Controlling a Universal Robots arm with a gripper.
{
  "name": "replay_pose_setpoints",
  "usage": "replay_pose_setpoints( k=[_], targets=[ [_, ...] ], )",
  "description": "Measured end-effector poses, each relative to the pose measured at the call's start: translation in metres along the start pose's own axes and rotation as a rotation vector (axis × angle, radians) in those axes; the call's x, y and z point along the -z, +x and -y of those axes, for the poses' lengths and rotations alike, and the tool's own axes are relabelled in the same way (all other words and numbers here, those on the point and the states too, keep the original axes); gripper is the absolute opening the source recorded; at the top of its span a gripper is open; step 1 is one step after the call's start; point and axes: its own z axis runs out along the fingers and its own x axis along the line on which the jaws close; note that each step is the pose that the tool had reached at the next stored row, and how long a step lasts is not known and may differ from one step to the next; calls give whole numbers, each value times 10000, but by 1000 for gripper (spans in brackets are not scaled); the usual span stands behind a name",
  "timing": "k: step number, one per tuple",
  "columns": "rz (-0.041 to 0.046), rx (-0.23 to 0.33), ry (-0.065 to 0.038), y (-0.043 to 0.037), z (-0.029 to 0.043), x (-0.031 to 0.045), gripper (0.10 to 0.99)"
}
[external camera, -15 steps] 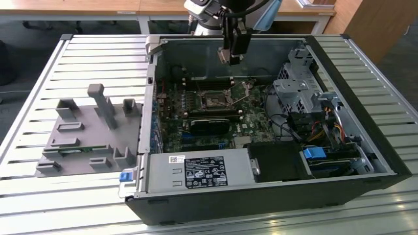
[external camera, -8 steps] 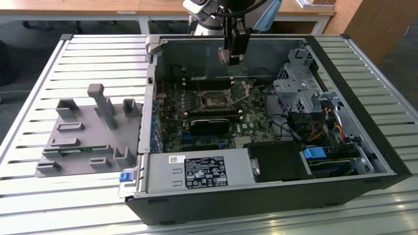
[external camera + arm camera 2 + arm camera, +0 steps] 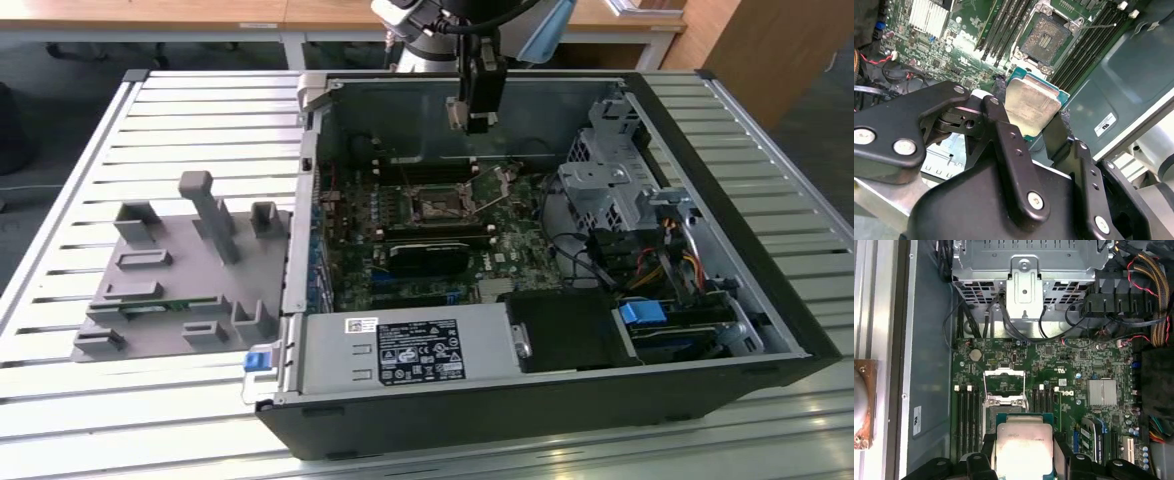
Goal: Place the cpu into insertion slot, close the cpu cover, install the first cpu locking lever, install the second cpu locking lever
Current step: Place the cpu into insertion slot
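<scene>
Slatted table (image 3: 200,110) under open case (image 3: 534,410), desks (image 3: 174,12) behind, cpu (image 3: 1024,452) in end effector (image 3: 1028,115)

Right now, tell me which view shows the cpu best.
The second wrist view: the cpu's silver top and green edge show nearly whole, clamped in the gripper. The first wrist view sees its top flat-on but partly cut off. In the exterior view it is too small to make out at the gripper's tip.

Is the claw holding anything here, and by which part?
Yes. The claw grips the small flat square silver-grey cpu by two opposite edges, one finger on each.
</scene>
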Motion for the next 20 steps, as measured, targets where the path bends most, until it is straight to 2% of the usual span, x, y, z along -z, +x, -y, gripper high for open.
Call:
replay_pose_setpoints(
  k=[4, 20],
  targets=[
    [38, -425, -8, 0, 0, -2, 541],
    [140, -1557, -30, 0, 1, -7, 541]
  ],
)
